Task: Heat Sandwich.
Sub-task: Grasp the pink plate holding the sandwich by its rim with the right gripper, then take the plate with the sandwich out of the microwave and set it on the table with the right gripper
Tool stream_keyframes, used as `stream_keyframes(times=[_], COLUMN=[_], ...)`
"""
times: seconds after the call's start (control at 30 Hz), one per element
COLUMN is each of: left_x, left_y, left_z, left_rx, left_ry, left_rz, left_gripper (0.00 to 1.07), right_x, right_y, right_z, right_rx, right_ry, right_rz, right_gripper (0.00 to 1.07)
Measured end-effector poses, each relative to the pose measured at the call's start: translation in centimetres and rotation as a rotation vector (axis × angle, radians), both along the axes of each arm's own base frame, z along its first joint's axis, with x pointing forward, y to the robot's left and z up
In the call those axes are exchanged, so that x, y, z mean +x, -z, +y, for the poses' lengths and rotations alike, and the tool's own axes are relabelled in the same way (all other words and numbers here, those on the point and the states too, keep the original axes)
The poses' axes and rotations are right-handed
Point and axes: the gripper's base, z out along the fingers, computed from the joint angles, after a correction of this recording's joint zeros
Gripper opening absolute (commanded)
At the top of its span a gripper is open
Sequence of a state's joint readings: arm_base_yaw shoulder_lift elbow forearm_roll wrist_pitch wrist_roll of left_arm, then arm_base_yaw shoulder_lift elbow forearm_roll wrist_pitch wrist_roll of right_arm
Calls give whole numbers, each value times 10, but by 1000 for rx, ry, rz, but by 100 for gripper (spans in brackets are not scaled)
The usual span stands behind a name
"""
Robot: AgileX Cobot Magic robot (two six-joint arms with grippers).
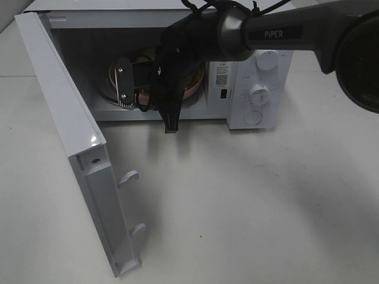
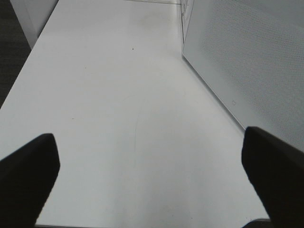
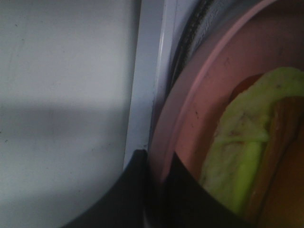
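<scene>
The white microwave (image 1: 254, 89) stands with its door (image 1: 71, 148) swung wide open. My right arm reaches into the cavity from the right and covers most of it. Inside, parts of the pink plate (image 1: 194, 87) show on both sides of the arm. In the right wrist view the plate (image 3: 204, 95) carries the sandwich (image 3: 242, 142), seen as yellow-green filling. My right gripper (image 3: 159, 159) is shut on the plate's rim, one finger on each side, just over the microwave's front sill. My left gripper (image 2: 152, 180) hangs open above bare table, holding nothing.
The open door juts towards the table's front left, with two latch hooks (image 1: 129, 176) sticking out. The control panel has two dials (image 1: 259, 92) on the right. In the left wrist view a perforated microwave wall (image 2: 247, 57) stands beside the white table (image 2: 118, 118).
</scene>
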State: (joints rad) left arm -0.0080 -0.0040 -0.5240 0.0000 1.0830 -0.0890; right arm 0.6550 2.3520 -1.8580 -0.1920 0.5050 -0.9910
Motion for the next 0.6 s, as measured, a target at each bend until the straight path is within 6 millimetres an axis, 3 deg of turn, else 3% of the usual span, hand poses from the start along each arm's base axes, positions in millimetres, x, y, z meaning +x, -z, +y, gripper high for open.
stream_keyframes(times=[0.6], left_x=[0], left_y=[0], left_z=[0], left_rx=[0], left_ry=[0], left_rz=[0], left_gripper=[100], right_x=[-2], right_y=[-4], right_z=[-2], right_rx=[-48], right_ry=[-61], right_rz=[-4], right_gripper=[0])
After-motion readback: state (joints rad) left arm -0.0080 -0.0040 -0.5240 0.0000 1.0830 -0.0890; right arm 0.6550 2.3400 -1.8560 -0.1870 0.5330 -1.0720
